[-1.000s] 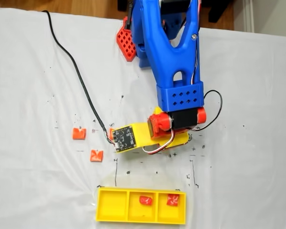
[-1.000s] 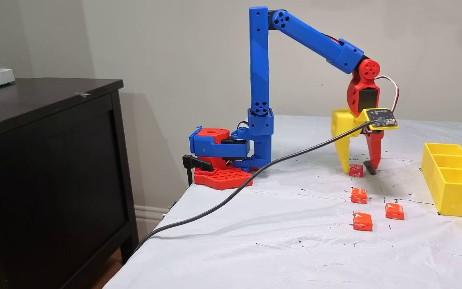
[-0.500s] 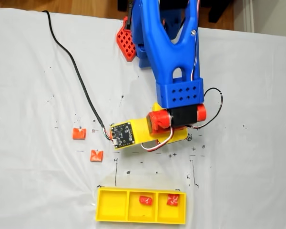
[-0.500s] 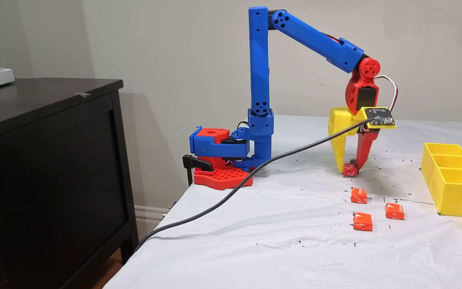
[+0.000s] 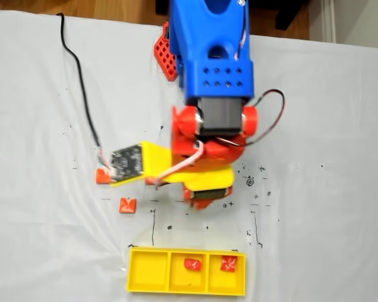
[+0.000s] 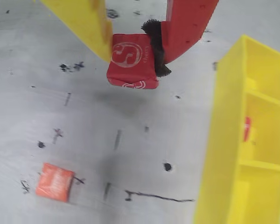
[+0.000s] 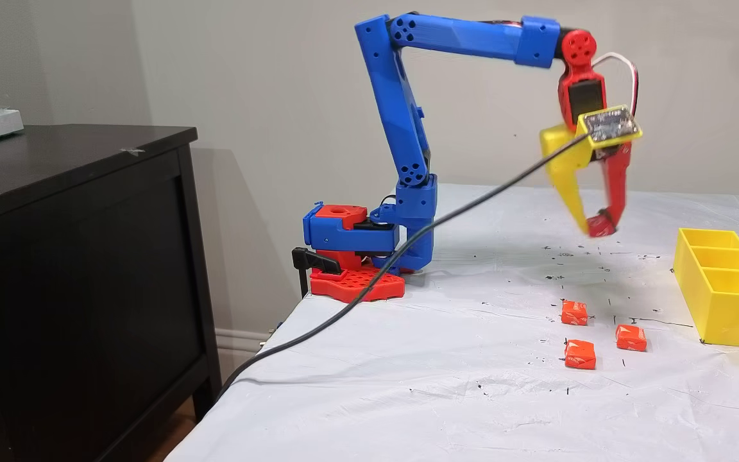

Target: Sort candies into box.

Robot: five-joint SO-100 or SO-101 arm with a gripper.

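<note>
My gripper [image 6: 134,55] is shut on a deep red candy [image 6: 130,70] with white marks, pinched between the yellow finger [image 6: 86,21] and the red finger [image 6: 186,28]. In a fixed view the gripper [image 7: 596,224] hangs well above the cloth, left of the yellow box [image 7: 725,314]. Three orange candies [image 7: 574,312] [image 7: 580,354] [image 7: 630,337] lie on the cloth below it. From above, the box [image 5: 148,272] holds one red candy [image 5: 192,264] in its middle compartment and another [image 5: 227,263] in its right one. Its left compartment is bare.
A black cable [image 7: 369,289] runs from the wrist camera board [image 7: 607,125] across the cloth and off the table's edge. The arm's red and blue base [image 7: 353,256] stands at the table's far side. A dark cabinet [image 7: 74,256] is beside the table.
The gripper closed on the deep red candy on the cloth, then rose with it and swung toward the box. The other candies have not moved.
</note>
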